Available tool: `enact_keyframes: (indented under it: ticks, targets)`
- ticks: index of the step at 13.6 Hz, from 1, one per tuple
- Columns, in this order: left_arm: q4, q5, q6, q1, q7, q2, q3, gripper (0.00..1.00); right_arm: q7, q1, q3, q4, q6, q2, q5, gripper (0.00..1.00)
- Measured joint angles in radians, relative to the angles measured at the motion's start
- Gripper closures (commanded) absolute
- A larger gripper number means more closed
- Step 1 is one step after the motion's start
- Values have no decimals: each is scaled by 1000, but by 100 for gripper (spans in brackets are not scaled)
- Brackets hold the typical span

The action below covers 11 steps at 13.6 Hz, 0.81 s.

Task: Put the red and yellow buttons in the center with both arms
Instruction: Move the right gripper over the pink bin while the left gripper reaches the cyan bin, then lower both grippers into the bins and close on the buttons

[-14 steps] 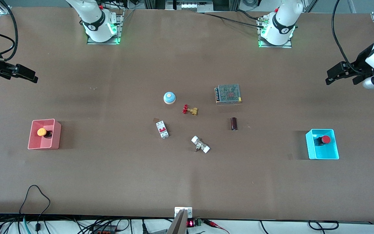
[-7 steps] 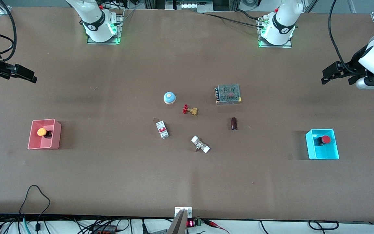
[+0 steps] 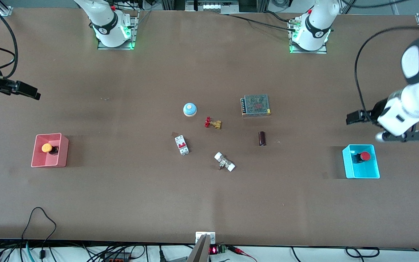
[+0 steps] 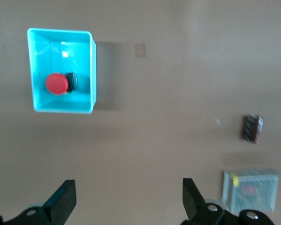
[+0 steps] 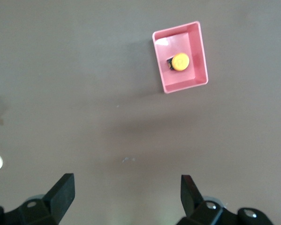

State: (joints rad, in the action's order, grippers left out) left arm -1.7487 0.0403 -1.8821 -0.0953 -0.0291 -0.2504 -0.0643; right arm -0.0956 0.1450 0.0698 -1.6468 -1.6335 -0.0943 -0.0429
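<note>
Reaching in calls for centering each spread-fingered gripper: left gripper (image 4: 126, 204) over the red button (image 3: 365, 156) in the cyan bin (image 3: 347, 171), right gripper (image 5: 126, 199) over the yellow button (image 3: 46, 147) in the pink bin (image 3: 38, 160), descending straight, clear of walls.

Left arm: we reach it out high over its end of the table.
Left gripper (image 4: 126, 201): we hold the fingers wide apart.
Right gripper (image 5: 126, 197): fingers spread wide, held high over bare tabletop.
</note>
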Motion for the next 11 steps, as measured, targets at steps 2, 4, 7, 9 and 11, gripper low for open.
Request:
enact_keyframes:
  ticks: [2, 4, 7, 9, 11]
  targets:
    - [2, 0, -91, -29, 0, -75, 1, 0, 0, 1, -3, 0, -74, -56, -55, 0]
    - [3, 0, -179, -68, 5, -123, 3, 0, 0, 2, -5, 0, -156, -112, -90, 0]
    - [3, -38, -284, -88, 11, -172, 3, 0, 0, 23, -6, 0, -247, -192, -102, 0]
    - [4, -90, -325, -92, 11, -206, 3, 0, 0, 39, -8, -1, -314, -252, -130, 0]
    - [5, -103, -358, -99, 10, -240, 4, 0, 0, 48, -9, 0, -370, -307, -172, 0]
